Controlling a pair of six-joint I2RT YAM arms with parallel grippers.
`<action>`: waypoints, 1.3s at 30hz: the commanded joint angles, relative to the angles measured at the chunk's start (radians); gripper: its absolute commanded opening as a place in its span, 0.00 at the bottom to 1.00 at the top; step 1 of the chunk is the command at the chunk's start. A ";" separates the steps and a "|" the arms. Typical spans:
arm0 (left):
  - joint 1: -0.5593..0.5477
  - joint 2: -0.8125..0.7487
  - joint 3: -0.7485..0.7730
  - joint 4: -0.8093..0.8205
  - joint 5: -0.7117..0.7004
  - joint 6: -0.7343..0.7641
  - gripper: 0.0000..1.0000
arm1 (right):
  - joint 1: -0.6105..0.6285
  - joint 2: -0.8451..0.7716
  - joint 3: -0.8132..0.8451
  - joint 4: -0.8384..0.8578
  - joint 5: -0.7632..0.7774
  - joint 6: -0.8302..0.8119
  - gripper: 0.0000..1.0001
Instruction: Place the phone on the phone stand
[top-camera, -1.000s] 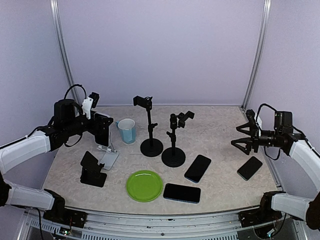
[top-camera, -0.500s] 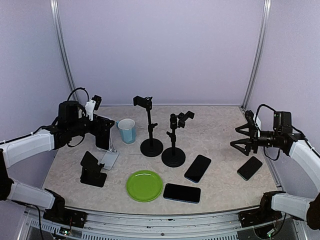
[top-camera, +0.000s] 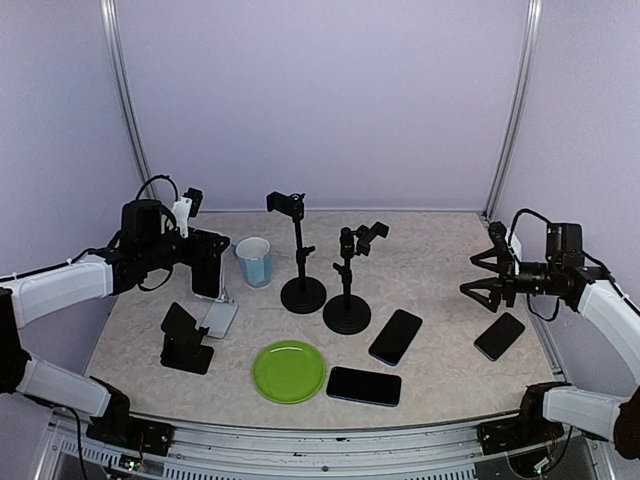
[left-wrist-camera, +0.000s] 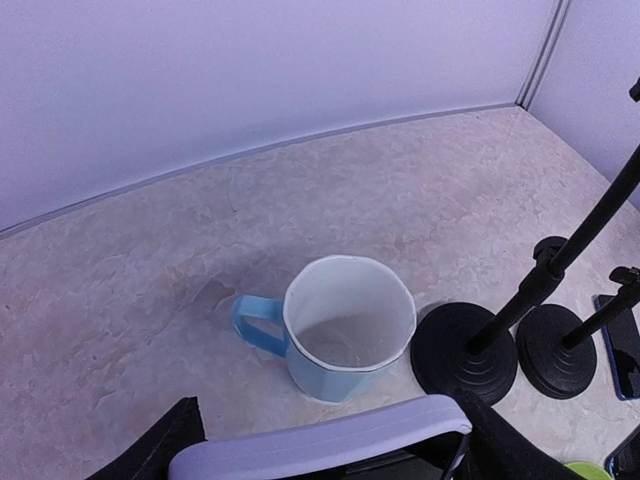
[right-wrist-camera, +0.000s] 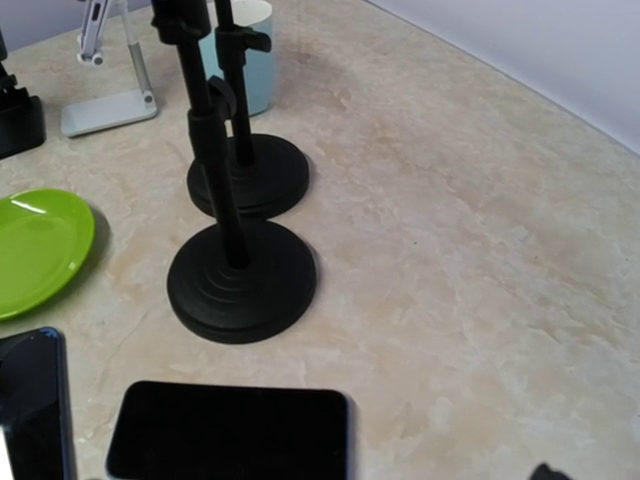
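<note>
Black phone stood upright, long axis vertical, clamped in the jaws of the left gripper, directly over the silver phone stand (its base just nearer on the tabletop). The right gripper, jaws apart, hung well away at right.

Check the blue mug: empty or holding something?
Empty. The left wrist view looks down into the upright mug and shows only its bare pale bottom.
</note>
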 joint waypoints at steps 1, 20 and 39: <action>0.008 0.035 0.040 -0.031 -0.067 -0.024 0.78 | 0.014 -0.006 0.001 -0.007 0.006 -0.006 0.91; -0.115 -0.115 -0.042 0.083 -0.203 -0.052 0.72 | 0.020 0.011 0.000 -0.006 0.016 -0.009 0.91; -0.121 -0.006 -0.026 0.059 -0.218 -0.068 0.73 | 0.021 0.008 0.001 -0.009 0.017 -0.012 0.91</action>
